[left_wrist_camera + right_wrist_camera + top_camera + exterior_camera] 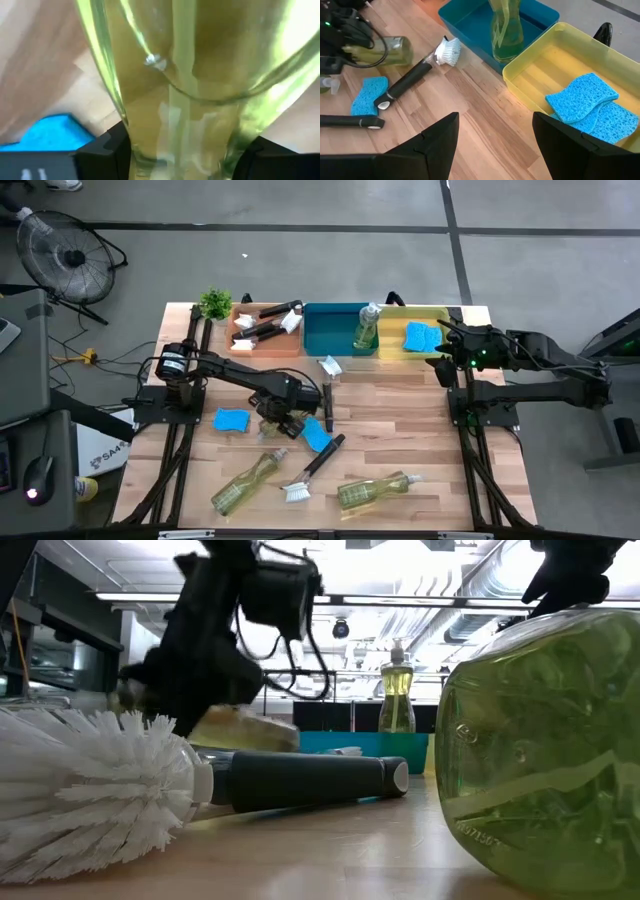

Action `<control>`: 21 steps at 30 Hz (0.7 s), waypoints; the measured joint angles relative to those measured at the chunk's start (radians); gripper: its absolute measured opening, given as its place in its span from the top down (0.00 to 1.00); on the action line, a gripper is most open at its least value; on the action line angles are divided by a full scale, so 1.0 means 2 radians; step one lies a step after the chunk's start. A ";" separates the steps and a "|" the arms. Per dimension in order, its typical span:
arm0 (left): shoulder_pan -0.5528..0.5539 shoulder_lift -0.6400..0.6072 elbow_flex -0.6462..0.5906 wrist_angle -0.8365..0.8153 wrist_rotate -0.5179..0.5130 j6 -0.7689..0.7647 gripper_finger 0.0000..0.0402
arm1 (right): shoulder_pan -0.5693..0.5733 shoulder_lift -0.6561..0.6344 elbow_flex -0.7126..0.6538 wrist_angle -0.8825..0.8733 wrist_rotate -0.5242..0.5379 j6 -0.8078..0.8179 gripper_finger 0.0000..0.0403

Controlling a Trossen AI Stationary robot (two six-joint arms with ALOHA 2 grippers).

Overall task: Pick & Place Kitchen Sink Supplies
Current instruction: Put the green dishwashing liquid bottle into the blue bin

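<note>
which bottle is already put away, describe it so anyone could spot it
Look at the row of three bins along the table's far edge and take the middle, blue bin. The bottle of yellow-green liquid stands upright at its right end, the only one upright and inside a bin; two others lie on the wood and one is in my left gripper.

Four clear bottles (pixel 367 327) (pixel 245 480) (pixel 375 490) (pixel 375 50) of yellow-green liquid; four blue sponges (pixel 232 420) (pixel 315 435) (pixel 580 95) (pixel 615 122); two black brushes (pixel 328 395) (pixel 312 465) on the table, at least two more (pixel 265 330) binned, exact tally unclear; three bins (pixel 236 330) (pixel 325 330) (pixel 395 315); one potted plant (pixel 215 303); one fan (pixel 62 250)
</note>
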State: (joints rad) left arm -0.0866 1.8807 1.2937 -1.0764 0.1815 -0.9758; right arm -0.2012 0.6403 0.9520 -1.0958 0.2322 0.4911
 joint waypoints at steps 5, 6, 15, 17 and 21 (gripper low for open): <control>0.001 0.000 0.051 -0.060 -0.002 0.050 0.51 | 0.000 0.000 0.000 0.001 0.002 -0.001 0.38; 0.001 0.000 0.062 -0.073 -0.004 0.056 0.51 | 0.000 0.000 0.000 0.002 0.001 -0.001 0.38; 0.001 -0.001 0.159 -0.216 -0.036 0.122 0.51 | 0.000 0.000 0.000 0.066 -0.098 -0.098 0.38; 0.001 -0.001 0.180 -0.244 -0.048 0.133 0.51 | 0.000 0.000 0.000 0.087 -0.130 -0.132 0.38; 0.005 -0.002 0.221 -0.246 -0.053 0.151 0.51 | 0.000 0.010 0.000 0.127 -0.166 -0.171 0.38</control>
State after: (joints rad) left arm -0.0764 1.8771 1.7363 -1.5687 0.0751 -0.6731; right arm -0.2012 0.6600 0.9520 -0.8419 -0.1003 0.1490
